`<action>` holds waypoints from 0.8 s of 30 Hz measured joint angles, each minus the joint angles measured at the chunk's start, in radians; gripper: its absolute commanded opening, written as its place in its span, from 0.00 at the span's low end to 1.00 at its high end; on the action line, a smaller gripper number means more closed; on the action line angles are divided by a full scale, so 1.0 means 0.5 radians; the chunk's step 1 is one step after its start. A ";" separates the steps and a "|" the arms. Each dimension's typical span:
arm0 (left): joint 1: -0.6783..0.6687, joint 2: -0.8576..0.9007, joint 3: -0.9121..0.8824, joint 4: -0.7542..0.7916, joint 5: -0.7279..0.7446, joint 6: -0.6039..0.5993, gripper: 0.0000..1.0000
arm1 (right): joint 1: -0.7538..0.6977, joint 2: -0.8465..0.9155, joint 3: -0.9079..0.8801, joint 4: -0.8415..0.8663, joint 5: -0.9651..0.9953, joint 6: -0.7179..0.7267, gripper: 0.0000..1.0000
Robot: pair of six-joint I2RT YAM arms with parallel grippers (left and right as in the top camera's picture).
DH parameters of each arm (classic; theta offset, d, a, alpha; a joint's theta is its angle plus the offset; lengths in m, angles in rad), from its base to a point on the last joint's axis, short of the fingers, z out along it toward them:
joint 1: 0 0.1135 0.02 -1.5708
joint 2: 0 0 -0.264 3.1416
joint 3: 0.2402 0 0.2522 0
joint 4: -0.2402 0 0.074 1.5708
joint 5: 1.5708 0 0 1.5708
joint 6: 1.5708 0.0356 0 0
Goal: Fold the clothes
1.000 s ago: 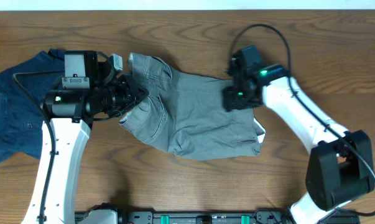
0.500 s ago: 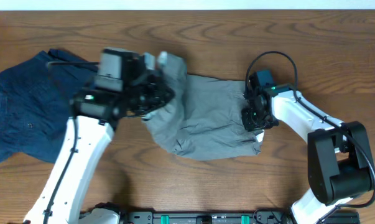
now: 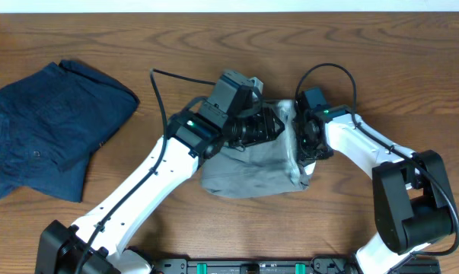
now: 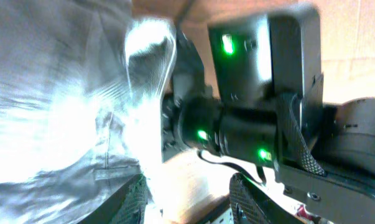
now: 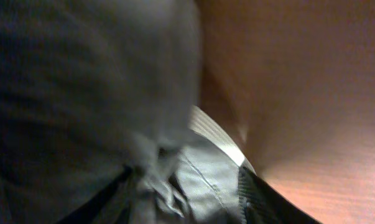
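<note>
The olive-grey shorts lie mid-table, with their left half folded over to the right. My left gripper is over their upper right part. In the left wrist view its fingers stand apart, with a fold of the shorts against the left finger and bare wood in the gap. My right gripper is at the shorts' right edge. In the right wrist view bunched grey cloth fills the space between its fingers. The navy garment lies folded at the far left.
The two grippers are almost touching; the right arm's dark wrist fills the right half of the left wrist view. Its cable loops above the right wrist. The wooden table shows around the clothes.
My left arm swung from the shorts' left end across to the right and carried that half over the rest. My right gripper slid down along the shorts' right edge.
</note>
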 measured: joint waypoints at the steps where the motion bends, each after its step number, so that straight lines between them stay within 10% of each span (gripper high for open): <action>1: 0.033 -0.003 0.000 0.002 0.002 0.014 0.45 | -0.020 -0.008 0.003 -0.049 0.027 0.027 0.56; 12: 0.459 0.044 0.002 0.138 -0.516 0.313 0.45 | -0.304 -0.587 0.391 -0.208 -0.066 -0.028 0.60; 24: 0.459 0.716 0.005 0.485 -0.680 0.541 0.45 | 0.151 -0.497 0.185 -0.204 -0.686 -0.172 0.61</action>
